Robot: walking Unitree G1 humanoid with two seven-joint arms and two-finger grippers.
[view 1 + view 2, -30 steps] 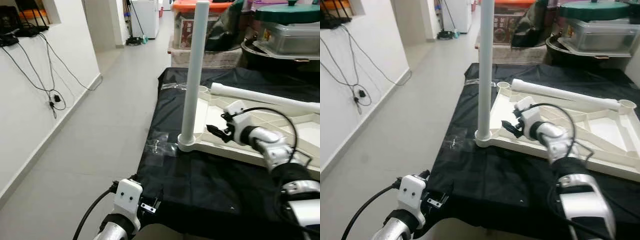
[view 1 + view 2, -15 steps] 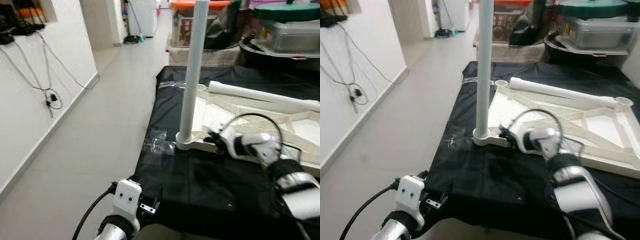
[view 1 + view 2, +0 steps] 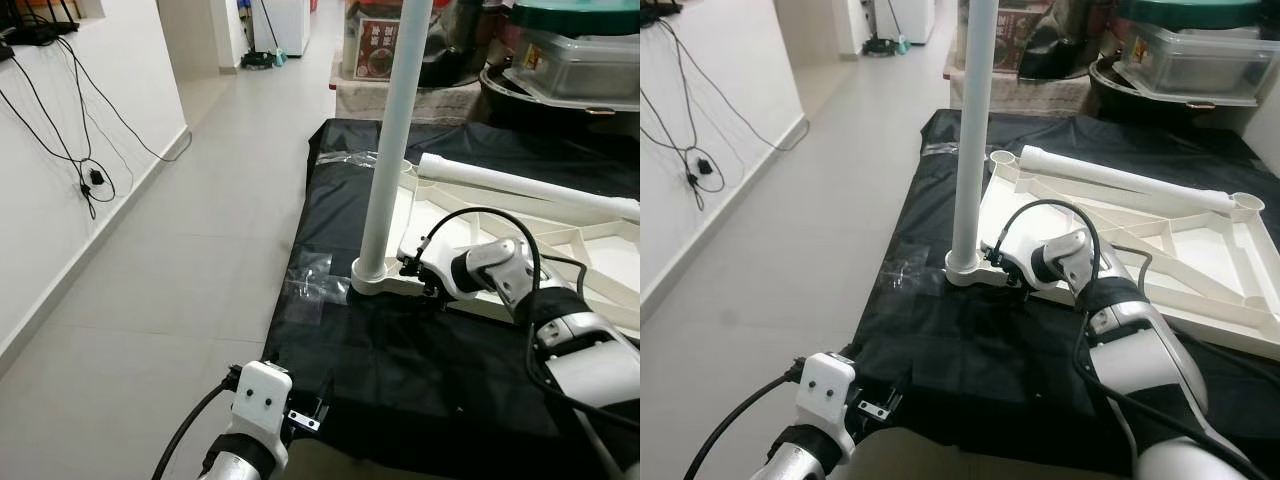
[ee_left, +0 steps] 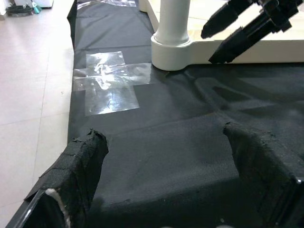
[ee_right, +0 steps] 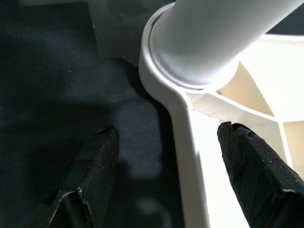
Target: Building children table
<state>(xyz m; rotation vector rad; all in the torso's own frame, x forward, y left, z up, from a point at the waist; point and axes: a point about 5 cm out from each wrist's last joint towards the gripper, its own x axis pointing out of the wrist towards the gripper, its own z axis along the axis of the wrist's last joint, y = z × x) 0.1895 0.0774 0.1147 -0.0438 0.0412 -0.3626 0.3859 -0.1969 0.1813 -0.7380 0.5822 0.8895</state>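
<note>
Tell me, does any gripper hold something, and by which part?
Nothing is held. The right gripper is open astride the tabletop's rim; the left gripper is open too.

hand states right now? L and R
Left hand: open, holding nothing, low over the near edge of the black cloth.
Right hand: open, fingers straddling the tabletop frame rim by the upright leg, not gripping.
</note>
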